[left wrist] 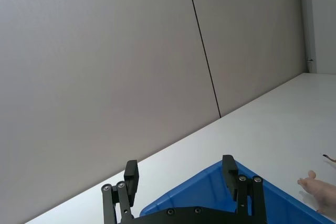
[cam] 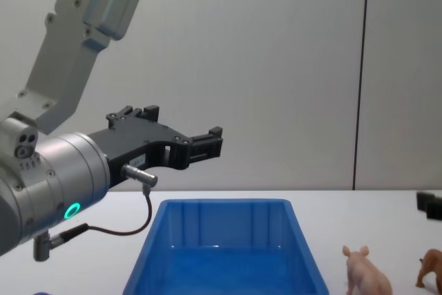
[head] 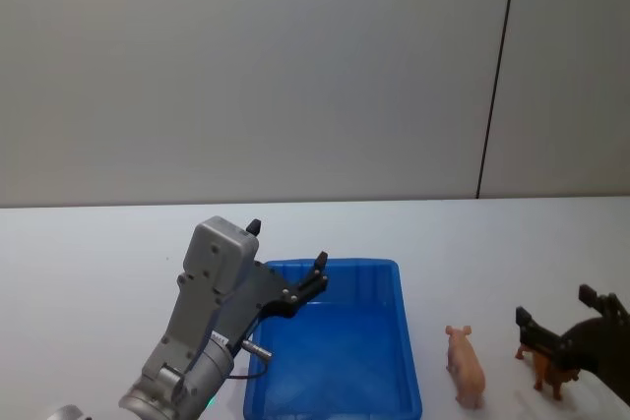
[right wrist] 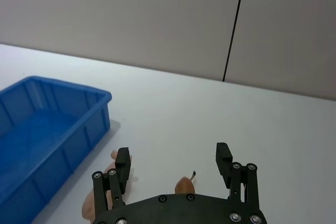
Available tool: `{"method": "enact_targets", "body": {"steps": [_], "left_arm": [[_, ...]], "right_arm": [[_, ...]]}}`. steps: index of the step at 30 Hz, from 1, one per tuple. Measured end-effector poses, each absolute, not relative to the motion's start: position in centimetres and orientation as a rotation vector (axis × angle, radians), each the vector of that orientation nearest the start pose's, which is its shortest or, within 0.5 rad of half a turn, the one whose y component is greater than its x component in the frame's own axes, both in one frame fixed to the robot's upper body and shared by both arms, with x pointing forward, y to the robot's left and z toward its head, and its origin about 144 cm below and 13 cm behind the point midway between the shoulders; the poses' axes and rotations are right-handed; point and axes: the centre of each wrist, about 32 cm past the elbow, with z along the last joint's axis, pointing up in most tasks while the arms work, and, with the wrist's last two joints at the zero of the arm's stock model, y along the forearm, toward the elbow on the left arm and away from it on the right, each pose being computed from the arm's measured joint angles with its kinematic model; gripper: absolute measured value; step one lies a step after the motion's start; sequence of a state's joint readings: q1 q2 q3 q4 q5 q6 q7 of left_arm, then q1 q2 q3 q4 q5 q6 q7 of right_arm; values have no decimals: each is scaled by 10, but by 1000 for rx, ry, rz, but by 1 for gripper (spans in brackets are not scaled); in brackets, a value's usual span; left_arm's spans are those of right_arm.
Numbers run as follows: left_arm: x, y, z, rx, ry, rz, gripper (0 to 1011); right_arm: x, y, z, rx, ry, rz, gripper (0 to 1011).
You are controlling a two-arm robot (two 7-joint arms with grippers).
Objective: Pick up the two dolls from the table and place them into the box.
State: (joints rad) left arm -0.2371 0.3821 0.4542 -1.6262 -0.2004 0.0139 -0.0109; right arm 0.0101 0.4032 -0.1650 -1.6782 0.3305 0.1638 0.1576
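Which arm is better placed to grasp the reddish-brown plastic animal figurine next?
Right. The right gripper, jaws open, hangs close above the reddish-brown plastic animal figurine; the left gripper hangs over the bright blue plastic bin, farther away.

A plain grey-beige wall (head: 246, 66) runs across the far side of the scene. A thin dark vertical seam (head: 497, 71) splits it right of centre, from top to foot. In the left wrist view a grey upright strip (left wrist: 303, 19) separates the wall from a paler white panel (left wrist: 321, 22).

Grey wall (head: 246, 66), dark vertical seam (head: 497, 71)
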Motion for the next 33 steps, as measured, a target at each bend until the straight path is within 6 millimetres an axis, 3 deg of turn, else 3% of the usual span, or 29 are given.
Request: {"method": "enact_targets", "body": {"steps": [18, 26, 28, 33], "left_arm": [[492, 198, 1204, 61, -268, 1124, 1001], [492, 198, 1204, 61, -268, 1124, 1001], [492, 198, 1204, 61, -268, 1124, 1001], [492, 198, 1204, 61, -268, 1124, 1001]], "right_arm": [[457, -292, 1155, -270, 171, -1209, 1001], [456, -293, 1149, -292, 206, -1203, 855], [456, -293, 1147, -293, 212, -1201, 745], [455, -293, 1145, -290, 214, -1199, 615]]}}
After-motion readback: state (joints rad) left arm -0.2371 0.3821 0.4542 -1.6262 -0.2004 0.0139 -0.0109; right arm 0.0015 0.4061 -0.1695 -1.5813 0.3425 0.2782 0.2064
